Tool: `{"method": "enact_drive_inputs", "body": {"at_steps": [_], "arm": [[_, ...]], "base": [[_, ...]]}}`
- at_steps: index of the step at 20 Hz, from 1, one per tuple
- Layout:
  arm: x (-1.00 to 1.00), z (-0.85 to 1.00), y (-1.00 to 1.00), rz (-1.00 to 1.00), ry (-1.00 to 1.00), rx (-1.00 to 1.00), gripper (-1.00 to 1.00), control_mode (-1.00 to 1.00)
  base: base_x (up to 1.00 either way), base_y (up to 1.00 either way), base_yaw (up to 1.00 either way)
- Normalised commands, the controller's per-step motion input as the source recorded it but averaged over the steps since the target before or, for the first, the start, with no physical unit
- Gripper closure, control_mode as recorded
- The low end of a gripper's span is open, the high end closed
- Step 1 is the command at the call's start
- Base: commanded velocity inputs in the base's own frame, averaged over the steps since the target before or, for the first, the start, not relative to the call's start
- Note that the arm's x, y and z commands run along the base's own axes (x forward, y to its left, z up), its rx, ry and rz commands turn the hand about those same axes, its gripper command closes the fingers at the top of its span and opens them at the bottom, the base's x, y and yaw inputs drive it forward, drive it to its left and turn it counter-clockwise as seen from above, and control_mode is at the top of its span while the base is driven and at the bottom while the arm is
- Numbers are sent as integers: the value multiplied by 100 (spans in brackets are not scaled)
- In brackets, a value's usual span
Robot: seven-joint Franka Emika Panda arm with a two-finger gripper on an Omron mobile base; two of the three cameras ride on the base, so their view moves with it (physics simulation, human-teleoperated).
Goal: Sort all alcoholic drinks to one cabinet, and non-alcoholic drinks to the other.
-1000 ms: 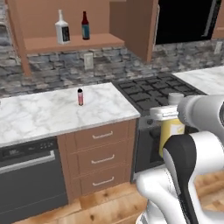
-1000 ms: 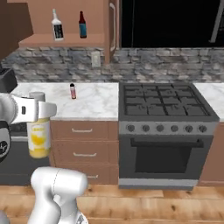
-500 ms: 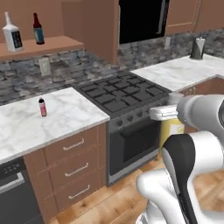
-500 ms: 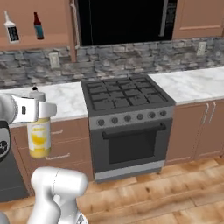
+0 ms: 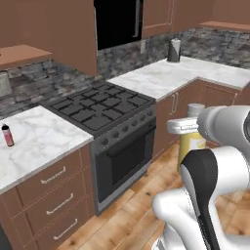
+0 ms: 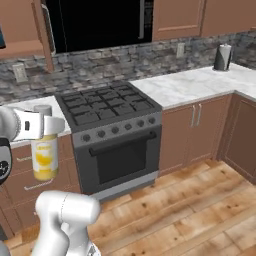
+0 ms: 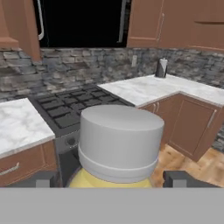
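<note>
My gripper (image 6: 42, 125) is shut on the yellow juice bottle (image 6: 44, 159), a non-alcoholic drink, and holds it upright in the air just in front of my arm. From the other side, the gripper (image 5: 184, 126) clamps the same bottle (image 5: 192, 142) just under its pale grey cap (image 5: 196, 109). In the hand view that cap (image 7: 120, 139) looms large, with one dark fingertip (image 7: 43, 179) on each side of it. The tiny pink bottle (image 5: 7, 135) with a black cap stands on the marble counter (image 5: 34, 141) at far left. The alcoholic drinks are almost out of view.
A black gas stove (image 6: 107, 104) with an oven (image 5: 124, 156) stands ahead, with a dark microwave (image 6: 95, 22) above. Marble counter (image 6: 195, 85) runs right into a corner and bears a paper towel roll (image 6: 222, 57). Closed brown upper cabinets (image 6: 177, 17) hang above. Wooden floor (image 6: 190, 210) lies open to the right.
The whole scene has slid left as the base moved: the two bottles on the open shelf almost left the picture and the stove came to the middle. The yellow bottle stays in my grip.
</note>
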Motion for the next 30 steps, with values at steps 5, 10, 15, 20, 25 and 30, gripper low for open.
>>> {"method": "enact_drive_inputs", "body": {"at_steps": [5,10,15,20,25,30], "arm": [[0,0,0,0,0,0,100,100],[0,0,0,0,0,0,100,100],[0,0,0,0,0,0,100,100],[0,0,0,0,0,0,100,100],[0,0,0,0,0,0,100,100],[0,0,0,0,0,0,100,100]], "base": [[-24,-3,-37],[-21,-6,-36],[-18,-4,-31],[-8,-2,-25],[29,-5,-5],[67,-11,0]]}}
